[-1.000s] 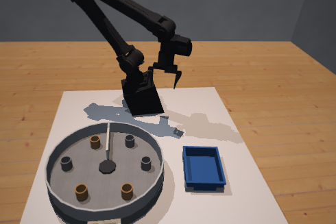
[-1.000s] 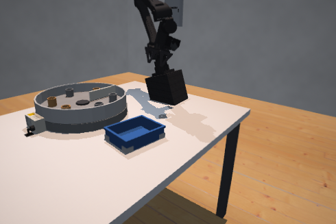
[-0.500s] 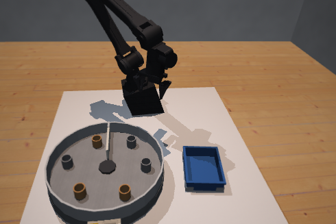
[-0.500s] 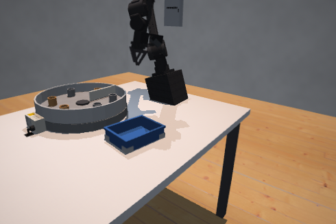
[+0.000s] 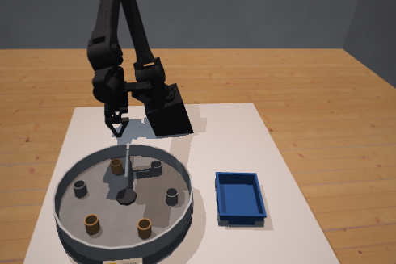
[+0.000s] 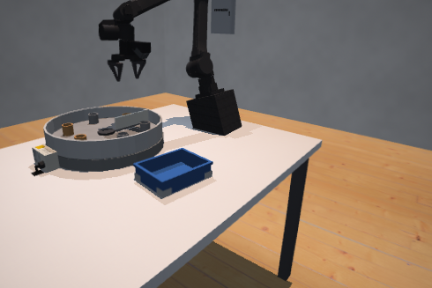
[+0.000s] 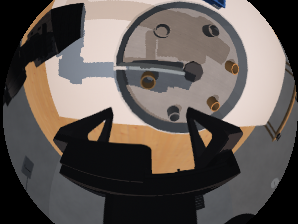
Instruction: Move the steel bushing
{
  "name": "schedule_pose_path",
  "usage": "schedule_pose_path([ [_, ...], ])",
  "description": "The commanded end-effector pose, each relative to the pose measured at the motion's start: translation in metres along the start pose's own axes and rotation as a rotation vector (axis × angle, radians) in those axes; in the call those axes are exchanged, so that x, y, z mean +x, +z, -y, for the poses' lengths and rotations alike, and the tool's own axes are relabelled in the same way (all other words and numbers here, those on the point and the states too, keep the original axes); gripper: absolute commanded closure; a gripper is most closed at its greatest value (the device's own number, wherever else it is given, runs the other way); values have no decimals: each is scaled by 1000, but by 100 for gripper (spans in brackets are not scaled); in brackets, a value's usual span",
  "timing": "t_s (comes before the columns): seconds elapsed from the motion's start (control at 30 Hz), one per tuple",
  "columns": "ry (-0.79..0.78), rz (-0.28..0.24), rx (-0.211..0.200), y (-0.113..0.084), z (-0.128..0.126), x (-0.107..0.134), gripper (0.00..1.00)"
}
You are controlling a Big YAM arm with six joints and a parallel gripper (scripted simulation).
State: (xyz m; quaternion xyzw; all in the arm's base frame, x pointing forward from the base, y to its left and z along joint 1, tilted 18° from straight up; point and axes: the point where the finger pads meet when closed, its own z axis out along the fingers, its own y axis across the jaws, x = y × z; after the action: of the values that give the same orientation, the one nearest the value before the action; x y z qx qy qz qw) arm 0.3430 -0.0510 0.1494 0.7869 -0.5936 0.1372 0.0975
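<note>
Black parallel gripper (image 6: 127, 70) fingers spread wide, grasping nothing, high above far rim of round grey turntable (image 5: 65, 177).

Three dark steel bushings on disc, around black hub (image 5: 126, 197): 9 o'clock (image 5: 80, 188), 1 o'clock (image 5: 156, 166), 3 o'clock (image 5: 171, 196). Brass-coloured sleeves (image 5: 92, 224) stay on disc.

Blue plastic crate (image 5: 259, 197) sits at 3 o'clock from turntable.

Judgement: bushing small, rigid, dense, smooth, likely slippery; pinch outer wall across diameter, from above.

Bushing bores visible. Bushing at 1 o'clock partly in arm's shadow.

Matt grey turntable (image 5: 65, 186), blue plastic crate (image 5: 221, 197), wood floor (image 5: 323, 88)
</note>
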Motion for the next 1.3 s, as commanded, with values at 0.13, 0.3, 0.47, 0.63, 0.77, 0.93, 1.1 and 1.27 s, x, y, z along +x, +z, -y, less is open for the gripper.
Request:
schedule_pose_path([
  [0.13, 126, 5, 24, -16, 8, 35, 0],
  [0.3, 114, 7, 23, -15, 8, 30, 0],
  [0.47, 112, 7, 21, -15, 8, 30, 0],
  [0.63, 112, 7, 21, -15, 8, 30, 89],
  [0.77, 112, 7, 21, -15, 8, 30, 89],
  [0.93, 112, 7, 21, -15, 8, 30, 89],
  [1.1, 112, 7, 21, -15, 8, 30, 89],
  [1.27, 112, 7, 21, -15, 8, 30, 89],
])
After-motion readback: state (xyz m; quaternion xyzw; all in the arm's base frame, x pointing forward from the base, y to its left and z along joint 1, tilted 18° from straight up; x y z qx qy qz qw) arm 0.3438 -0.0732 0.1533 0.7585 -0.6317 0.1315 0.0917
